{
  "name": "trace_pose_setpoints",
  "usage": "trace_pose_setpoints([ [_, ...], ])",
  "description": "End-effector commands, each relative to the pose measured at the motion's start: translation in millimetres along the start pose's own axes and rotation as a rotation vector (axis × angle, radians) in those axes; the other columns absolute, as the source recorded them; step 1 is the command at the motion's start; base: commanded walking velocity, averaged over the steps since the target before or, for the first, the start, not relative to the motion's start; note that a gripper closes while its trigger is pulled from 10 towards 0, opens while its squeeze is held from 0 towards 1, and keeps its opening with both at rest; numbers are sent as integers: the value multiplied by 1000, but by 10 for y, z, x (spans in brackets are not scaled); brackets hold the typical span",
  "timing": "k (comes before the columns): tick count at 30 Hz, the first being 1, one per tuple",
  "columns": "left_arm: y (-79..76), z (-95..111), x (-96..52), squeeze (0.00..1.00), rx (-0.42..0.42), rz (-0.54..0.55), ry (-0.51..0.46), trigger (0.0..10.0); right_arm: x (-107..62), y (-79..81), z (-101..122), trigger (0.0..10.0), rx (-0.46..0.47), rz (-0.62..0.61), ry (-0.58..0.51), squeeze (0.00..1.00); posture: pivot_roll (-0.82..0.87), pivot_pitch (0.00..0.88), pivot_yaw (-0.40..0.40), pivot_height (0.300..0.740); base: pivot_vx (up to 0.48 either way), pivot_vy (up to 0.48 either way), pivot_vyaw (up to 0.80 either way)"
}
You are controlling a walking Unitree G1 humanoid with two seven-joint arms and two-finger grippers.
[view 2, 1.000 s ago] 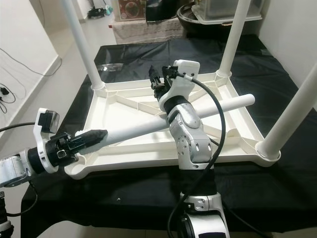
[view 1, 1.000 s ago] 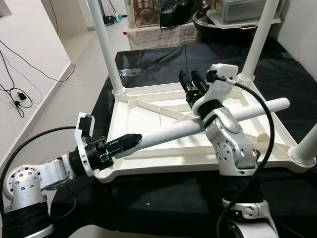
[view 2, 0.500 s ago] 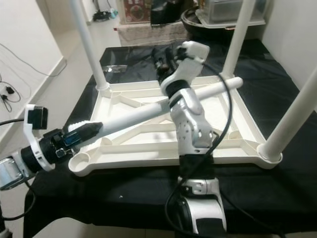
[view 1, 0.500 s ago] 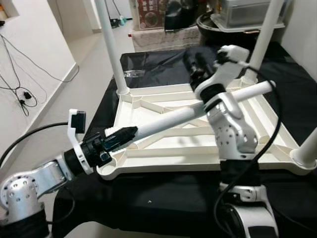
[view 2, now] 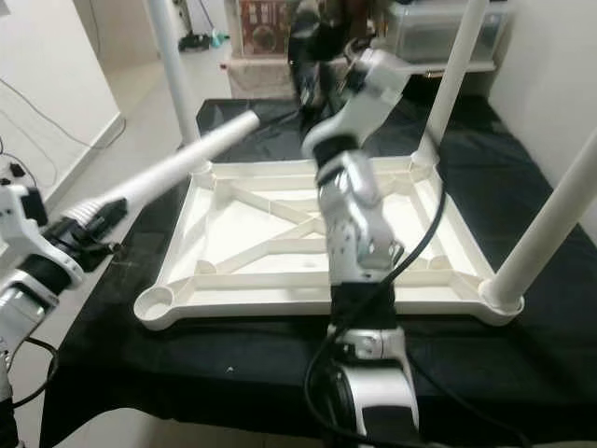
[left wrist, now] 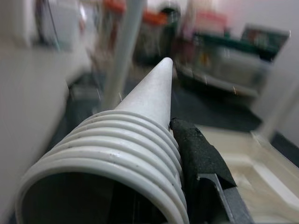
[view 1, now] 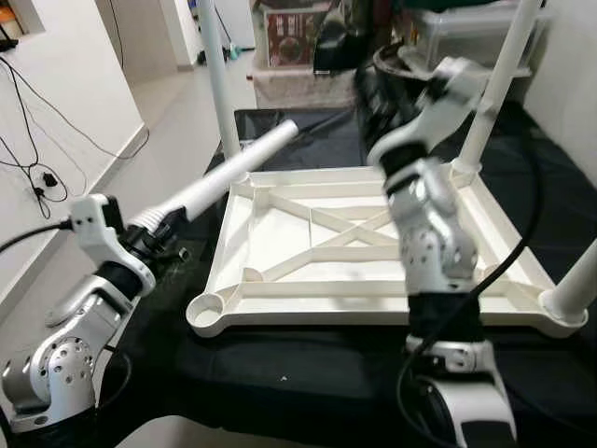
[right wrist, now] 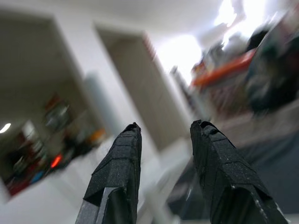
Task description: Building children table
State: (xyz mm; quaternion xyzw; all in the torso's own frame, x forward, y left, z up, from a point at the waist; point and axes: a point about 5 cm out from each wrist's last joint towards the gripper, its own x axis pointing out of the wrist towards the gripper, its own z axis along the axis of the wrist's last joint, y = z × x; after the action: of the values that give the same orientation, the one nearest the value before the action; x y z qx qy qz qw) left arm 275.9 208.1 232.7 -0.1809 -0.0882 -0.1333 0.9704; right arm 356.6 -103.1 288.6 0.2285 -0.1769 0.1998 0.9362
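Observation:
The white tabletop (view 1: 280, 289) lies upside down on a black cloth, with a cross of ribs inside. Three white legs stand in its corners: far left (view 1: 217, 84), far right (view 1: 494, 93) and near right (view 1: 580, 280). The near left socket (view 1: 209, 306) is bare. My left gripper (view 1: 157, 235) is shut on the threaded end (left wrist: 140, 135) of a fourth leg (view 1: 229, 173), left of the tabletop; the leg slants up and away. My right gripper (view 1: 371, 89) is raised above the tabletop's far side, open (right wrist: 166, 128), nothing between its fingers.
The black cloth (view 1: 308, 392) covers the work surface to its front edge. Boxes, a clear bin and dark clutter (view 1: 438, 28) stand behind the table. Cables (view 1: 37, 177) hang against the white wall at left.
The left gripper has swung the loose leg off the tabletop to the left, tip now pointing up and away. The right arm has risen higher. The camera has shifted too.

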Motion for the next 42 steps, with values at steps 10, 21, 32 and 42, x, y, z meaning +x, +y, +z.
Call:
trace_pose_setpoints([
  [10, -287, 90, -28, 0, 59, -54, -200, 10000, -174, -16, -367, 10000, 473, 67, 126, 0, 42, 0, 19, 740, 0, 0, 0],
  [21, -331, -184, -274, 0, -254, -189, -143, 10000, -444, -39, -613, 10000, 738, 200, 248, 1000, 41, 1, 9, 740, 0, 0, 0],
  [32, -424, -361, -496, 0, -418, -312, -84, 10000, -603, -43, -752, 10000, 823, 291, 376, 0, 44, 17, -3, 740, 0, 0, 0],
  [42, -478, -506, -682, 0, -557, -408, 24, 10000, -594, 42, -670, 10000, 881, 397, 401, 0, 44, 22, -3, 740, 0, 0, 0],
])
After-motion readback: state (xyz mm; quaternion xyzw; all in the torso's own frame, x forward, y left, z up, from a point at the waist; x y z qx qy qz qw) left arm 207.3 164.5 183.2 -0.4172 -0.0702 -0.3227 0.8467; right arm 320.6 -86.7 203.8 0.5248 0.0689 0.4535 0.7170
